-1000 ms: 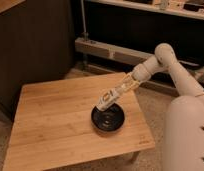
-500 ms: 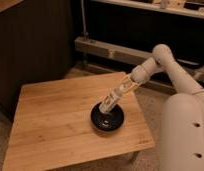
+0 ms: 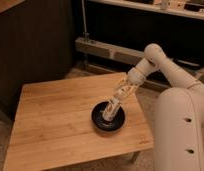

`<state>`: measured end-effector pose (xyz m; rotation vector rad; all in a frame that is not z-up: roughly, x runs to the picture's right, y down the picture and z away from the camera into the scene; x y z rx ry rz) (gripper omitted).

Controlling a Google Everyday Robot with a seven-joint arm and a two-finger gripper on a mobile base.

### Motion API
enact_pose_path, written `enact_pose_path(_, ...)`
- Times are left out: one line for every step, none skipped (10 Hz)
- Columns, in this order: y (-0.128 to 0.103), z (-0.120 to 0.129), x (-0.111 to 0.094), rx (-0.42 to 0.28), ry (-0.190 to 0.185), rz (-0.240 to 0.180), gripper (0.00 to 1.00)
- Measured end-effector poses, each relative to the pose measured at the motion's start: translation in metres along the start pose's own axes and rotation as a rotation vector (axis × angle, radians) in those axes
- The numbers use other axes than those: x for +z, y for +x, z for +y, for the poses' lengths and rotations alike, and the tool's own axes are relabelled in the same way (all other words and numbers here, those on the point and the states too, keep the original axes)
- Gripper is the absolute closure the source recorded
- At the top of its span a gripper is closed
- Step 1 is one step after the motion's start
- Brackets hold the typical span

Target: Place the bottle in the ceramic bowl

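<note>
A small wooden table with a pale bamboo top is seen from above, and a little right of its centre a round, shallow, glossy black ceramic bowl is set on the boards. The white arm of the robot is stretched down and to the left from the rounded white body at the right edge. Compared with the views of a second and half a second ago, the arm has been lowered: the gripper, which was held above the bowl's rim, is now brought down into the bowl's mouth. A small whitish translucent plastic bottle is seen at the tip of the gripper, tilted, with its lower end inside the bowl and apparently at or just above the black floor. Whether the bottle is pinched or already let go cannot be told. From this descent it is judged that the carrying is finished and the task is nearly done; at most the release and a clean withdrawal are left.
</note>
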<state>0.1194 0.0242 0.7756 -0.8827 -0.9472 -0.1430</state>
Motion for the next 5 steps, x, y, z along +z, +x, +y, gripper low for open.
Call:
enact_pose_path(0.0009,0.0001,-0.0003,0.002,0.000,0.000,0.20)
enact_pose_path(-0.0002,-0.0008,-0.0002,-0.001,-0.001,0.000,0.20)
enact_pose_path(0.0003,-0.0008,0.0002,0.000,-0.001,0.000,0.20)
enact_pose_path(0.0009,-0.0002,-0.0001,0.001,-0.001,0.000,0.20)
enact_pose_path(0.0007,-0.0005,0.0001,0.001,-0.001,0.000,0.20)
